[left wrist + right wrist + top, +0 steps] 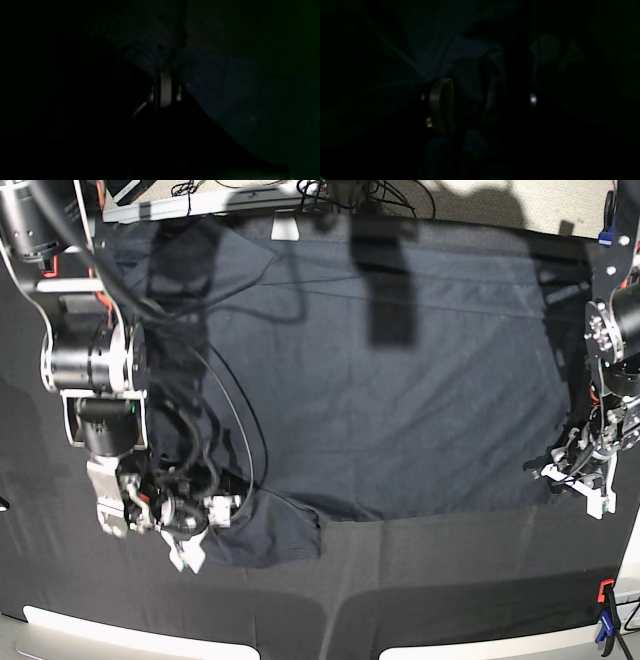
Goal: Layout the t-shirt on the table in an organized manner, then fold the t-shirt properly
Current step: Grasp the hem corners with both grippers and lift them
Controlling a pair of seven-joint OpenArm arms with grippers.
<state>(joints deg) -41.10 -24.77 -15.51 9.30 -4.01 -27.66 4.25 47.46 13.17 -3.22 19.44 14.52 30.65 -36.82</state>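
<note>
Currently the left gripper [578, 477] sits at the 3 o'clock edge of the base view, its jaws clenched on the hem corner of the t-shirt [400, 390]. The left wrist view confirms this: a pale finger pad [165, 88] stands pressed against bunched navy cloth, with no gap visible. The left arm [615, 340] descends from the 2 o'clock corner, its wrist bent down toward the table [450, 590].

The right gripper [185, 530] lies at 8 o'clock, low over the sleeve [270, 535] that projects from the lower left of the garment. In the right wrist view one tan pad [441, 105] stands well apart from a bright spot on the opposite finger, so the jaws are spread, with folded cloth between them; whether the pads touch it cannot be told in the dark picture. The right arm [95, 370] hangs from the 10 o'clock corner, forearm vertical, cables [215, 380] looping beside it.

The t-shirt lies spread flat across the table centre, extending toward 12 o'clock. A blue clamp [604, 620] sits at the 5 o'clock corner.
</note>
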